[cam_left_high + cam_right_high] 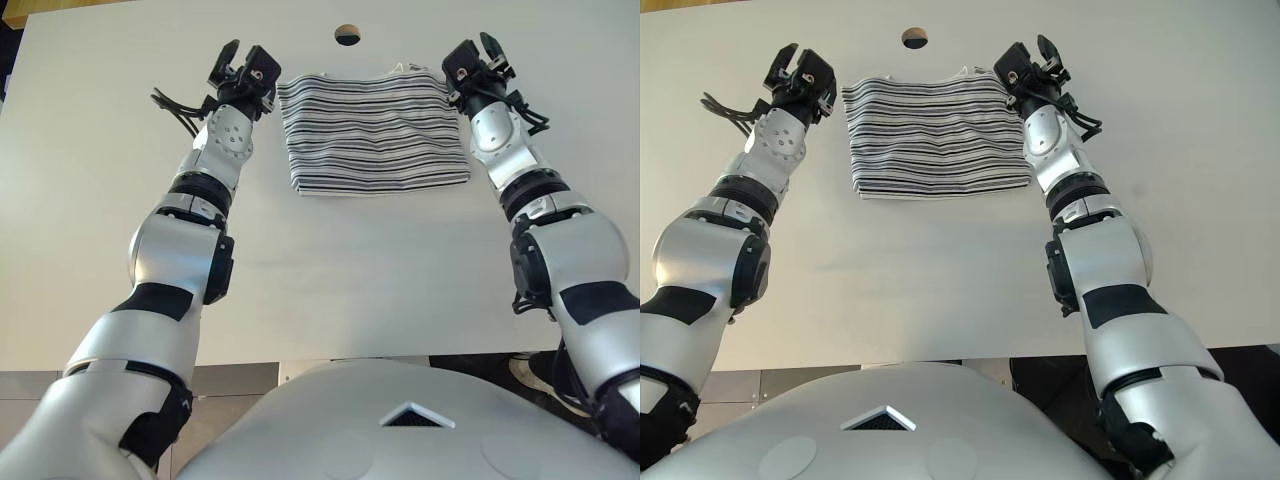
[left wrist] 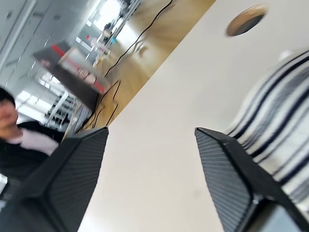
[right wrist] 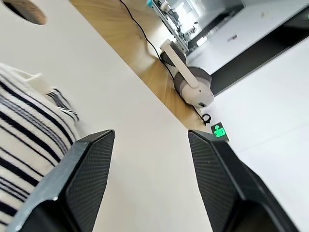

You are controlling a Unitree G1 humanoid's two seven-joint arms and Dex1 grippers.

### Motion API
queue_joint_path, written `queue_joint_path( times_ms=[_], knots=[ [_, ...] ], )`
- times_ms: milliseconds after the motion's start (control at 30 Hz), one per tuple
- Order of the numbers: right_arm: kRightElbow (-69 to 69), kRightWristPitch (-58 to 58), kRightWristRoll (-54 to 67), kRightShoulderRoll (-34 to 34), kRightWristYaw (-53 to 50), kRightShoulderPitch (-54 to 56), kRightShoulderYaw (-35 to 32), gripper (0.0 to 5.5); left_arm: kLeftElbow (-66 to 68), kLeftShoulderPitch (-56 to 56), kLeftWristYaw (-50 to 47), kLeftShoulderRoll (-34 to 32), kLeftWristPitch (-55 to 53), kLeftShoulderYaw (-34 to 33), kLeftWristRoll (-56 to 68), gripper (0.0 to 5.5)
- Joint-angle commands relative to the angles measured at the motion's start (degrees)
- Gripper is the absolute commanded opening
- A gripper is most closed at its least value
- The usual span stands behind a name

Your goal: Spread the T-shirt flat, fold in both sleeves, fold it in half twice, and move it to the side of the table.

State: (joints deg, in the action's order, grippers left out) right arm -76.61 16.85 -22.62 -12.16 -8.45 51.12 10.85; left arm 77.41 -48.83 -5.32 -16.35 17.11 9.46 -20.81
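Striped T-shirt point(image 1: 372, 130) folded into a compact rectangle near the far edge of the worktop point(image 1: 330, 290), just this side of a round hole point(image 1: 347, 35).
Left gripper point(image 1: 240, 60) just beside the shirt's far left corner, fingers spread wide, only bare worktop between them. Right gripper point(image 1: 482, 52) just beside the far right corner, likewise spread and empty. Arms stretched forward along the shirt's two sides. A bit of white neckband peeking out at the shirt's far edge.
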Motion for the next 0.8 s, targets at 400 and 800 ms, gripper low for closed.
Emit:
queue_joint_path(
  times_ms=[400,800],
  knots=[
    [24.7,20.7,-18.7,-19.1,11.2,-23.6,18.6,2.81,-13.1,12.1,-5.4,0.0,19.3,-10.9,11.9,4.56],
    [53.4,20.8,-19.8,-36.0,24.2,-33.3,21.1,2.81,-36.9,27.1,-5.6,3.9,20.4,-11.6,12.2,4.56]
  ],
)
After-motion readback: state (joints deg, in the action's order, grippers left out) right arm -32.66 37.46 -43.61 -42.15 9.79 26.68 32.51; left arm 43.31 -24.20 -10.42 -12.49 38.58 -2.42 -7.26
